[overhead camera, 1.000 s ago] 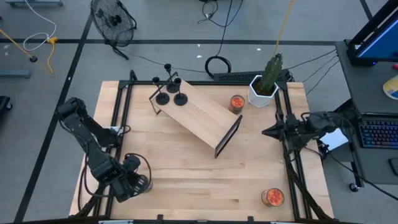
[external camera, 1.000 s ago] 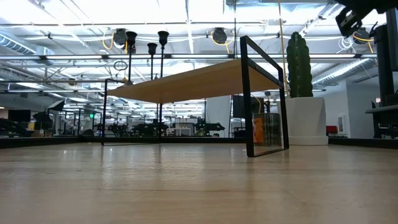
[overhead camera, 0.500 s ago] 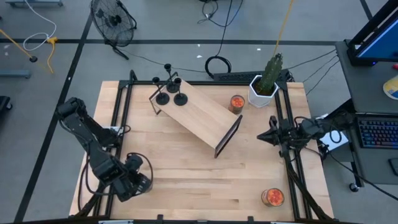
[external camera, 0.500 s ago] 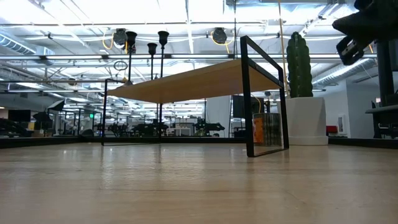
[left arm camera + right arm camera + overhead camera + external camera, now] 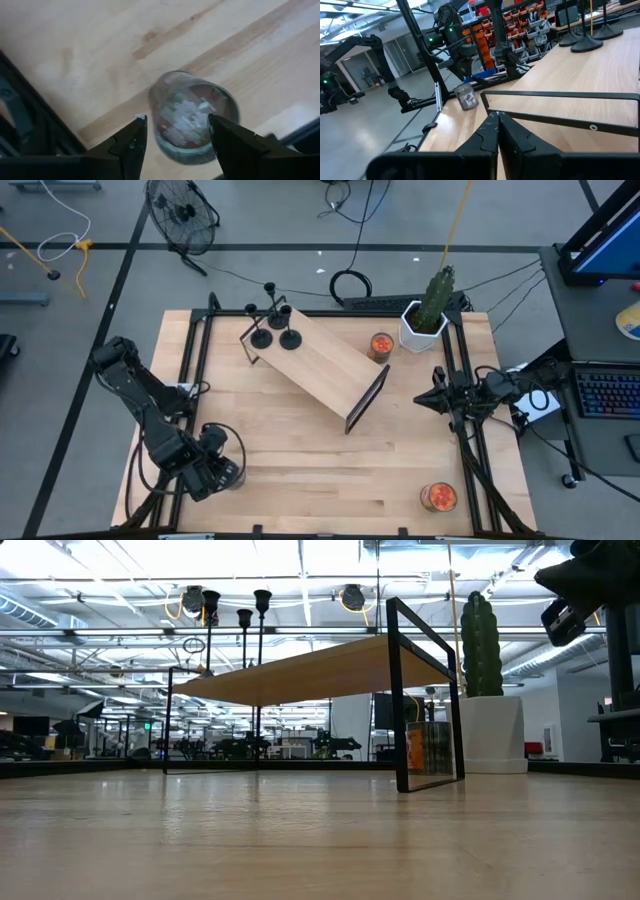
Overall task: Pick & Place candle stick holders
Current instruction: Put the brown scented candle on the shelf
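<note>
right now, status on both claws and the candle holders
Left claw open over a glass jar, near table corner. Right claw shut, empty, at table's right edge. Three candle holders standing on the raised shelf, untouched. Path clear.

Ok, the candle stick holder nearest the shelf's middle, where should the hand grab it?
Take that candle stick holder by its thin upright stem, about midway, pinching level across it. Come from the bare side of the shelf: the other two holders crowd its far side, and the flat base likely offers no grip.
</note>
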